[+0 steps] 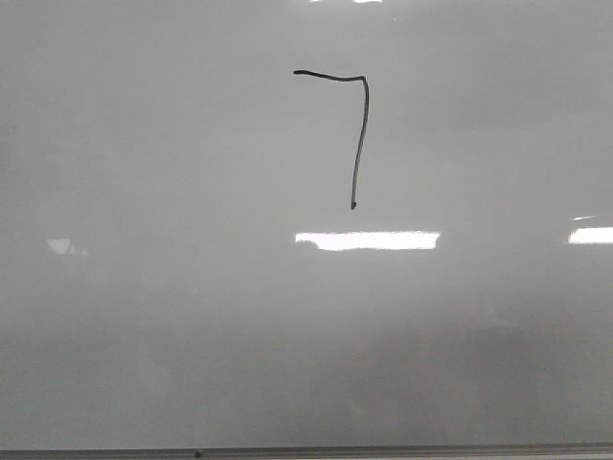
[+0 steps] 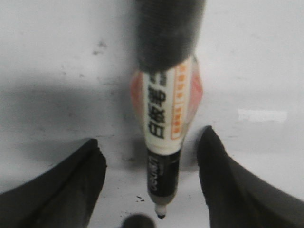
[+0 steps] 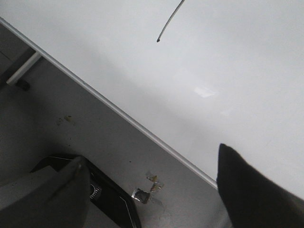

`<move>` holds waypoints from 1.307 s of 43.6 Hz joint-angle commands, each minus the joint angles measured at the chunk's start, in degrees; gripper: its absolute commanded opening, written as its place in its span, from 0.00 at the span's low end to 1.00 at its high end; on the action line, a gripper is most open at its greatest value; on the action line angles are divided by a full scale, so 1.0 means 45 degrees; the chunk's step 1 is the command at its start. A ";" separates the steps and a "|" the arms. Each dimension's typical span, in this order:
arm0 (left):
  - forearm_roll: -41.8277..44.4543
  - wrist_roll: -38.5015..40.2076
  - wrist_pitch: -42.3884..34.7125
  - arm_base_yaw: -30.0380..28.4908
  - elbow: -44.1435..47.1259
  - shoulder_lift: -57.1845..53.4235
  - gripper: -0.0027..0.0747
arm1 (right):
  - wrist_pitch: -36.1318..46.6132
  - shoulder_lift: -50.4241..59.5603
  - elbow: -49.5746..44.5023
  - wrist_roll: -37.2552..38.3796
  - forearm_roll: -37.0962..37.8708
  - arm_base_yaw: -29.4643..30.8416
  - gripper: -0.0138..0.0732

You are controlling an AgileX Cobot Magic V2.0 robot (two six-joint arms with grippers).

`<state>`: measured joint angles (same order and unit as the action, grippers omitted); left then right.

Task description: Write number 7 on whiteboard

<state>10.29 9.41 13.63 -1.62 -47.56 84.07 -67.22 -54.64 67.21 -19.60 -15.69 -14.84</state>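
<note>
The number 7 (image 1: 359,134) stands complete on the whiteboard (image 1: 144,316), up toward one o'clock from the board's middle in the front view: a thin black line, a short wavy top bar turning into a longer, near-upright stroke that ends in a small dot just above a bright glare patch. The board is glossy, pale grey and stiff, with a thin metal edge strip along its lower side; fresh ink on so slick a surface would likely smear at a touch.

The marker (image 2: 164,118) is light, hard and smooth, a white barrel with orange label and black tip end. It hangs between the fingers of the left claw (image 2: 152,185), which stand apart from it on either side; what holds its dark upper end I cannot tell. The right claw (image 3: 152,190) is spread wide and holds nothing, beside the board's edge, the stroke's tail at twelve o'clock.
</note>
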 commanded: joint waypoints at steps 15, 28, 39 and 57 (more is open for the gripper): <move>-0.0113 0.0056 0.2829 0.1521 -0.0358 -0.5587 0.62 | 0.0647 0.2171 -0.0497 0.2537 0.2033 0.0103 0.82; -0.0282 0.0056 0.5632 0.4637 -0.0358 -0.9011 0.62 | 0.0618 0.4721 -0.2882 0.3969 0.4204 0.0103 0.82; -0.1029 0.0358 0.6748 0.5252 0.0205 -1.1362 0.62 | 0.0777 0.7158 -0.4067 0.3969 0.4091 0.0103 0.82; -0.0204 0.0530 0.6624 0.5228 0.0932 -1.1846 0.45 | 0.0765 0.7867 -0.4207 0.3969 0.4067 0.0103 0.58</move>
<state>8.47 11.21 47.32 21.54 -41.83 30.60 -67.43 -18.55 47.16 -1.65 1.96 -14.84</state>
